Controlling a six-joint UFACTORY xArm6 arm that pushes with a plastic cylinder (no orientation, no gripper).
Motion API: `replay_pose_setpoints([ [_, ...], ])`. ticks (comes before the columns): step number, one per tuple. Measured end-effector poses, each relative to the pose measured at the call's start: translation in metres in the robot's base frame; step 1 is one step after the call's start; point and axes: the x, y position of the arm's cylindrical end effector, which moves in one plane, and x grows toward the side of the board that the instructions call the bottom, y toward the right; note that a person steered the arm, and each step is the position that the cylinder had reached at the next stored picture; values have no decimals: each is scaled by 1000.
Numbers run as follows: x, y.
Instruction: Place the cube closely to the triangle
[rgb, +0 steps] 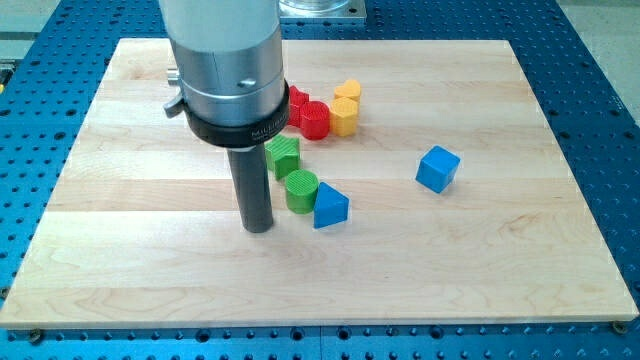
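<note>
A blue cube (438, 168) sits alone on the wooden board (480, 270) at the view's right. A blue triangle (330, 207) lies near the middle, touching a green cylinder (301, 189) on its left. My tip (259, 227) rests on the board just left of the green cylinder and the triangle, far to the left of the cube. The dark rod hangs from a large silver arm body (228, 60) that hides part of the board behind it.
A green block (283, 154) lies above the green cylinder. A red cylinder (314, 119) and a partly hidden red block (297, 100) sit by two yellow blocks (345, 113) near the view's top middle. A blue perforated table (600, 100) surrounds the board.
</note>
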Motion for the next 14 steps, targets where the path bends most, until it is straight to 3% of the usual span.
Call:
replay_pose_setpoints([
  [8,-27,19],
  [9,-10,11],
  [11,94,29],
  [12,94,108],
  [13,75,221],
  [14,47,288],
])
